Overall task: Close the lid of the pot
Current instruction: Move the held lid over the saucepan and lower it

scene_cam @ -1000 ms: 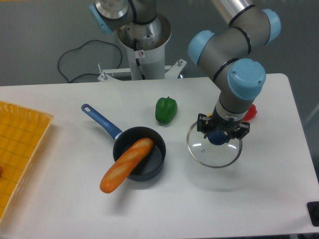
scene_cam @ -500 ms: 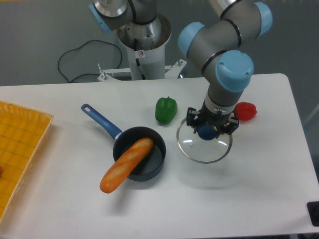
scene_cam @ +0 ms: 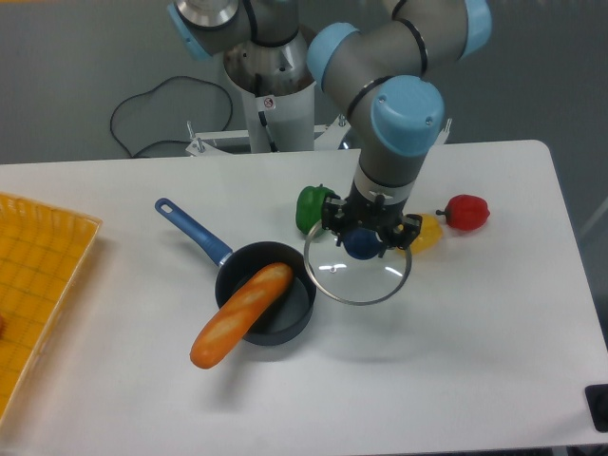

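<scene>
The gripper (scene_cam: pixel 365 239) has its jaws closed on the dark blue knob of the lid (scene_cam: pixel 357 269), holding the glass disc level in the air above the white surface (scene_cam: pixel 475 361), where its faint shadow falls below it. The lid hangs just to the right of the pot (scene_cam: pixel 266 306), its left rim close to the pot's right edge but not over the opening. The pot sits on the surface with its long blue handle pointing up and to the left, and a long orange bread roll (scene_cam: pixel 240 314) lies slanted in it, one end inside and the other sticking out over the front-left rim. A green pepper (scene_cam: pixel 312 206) stands behind the lid, partly hidden by the gripper. A yellow pepper (scene_cam: pixel 427 232) and a red pepper (scene_cam: pixel 466 212) lie to the gripper's right. A yellow tray (scene_cam: pixel 38 285) rests at the left edge.
</scene>
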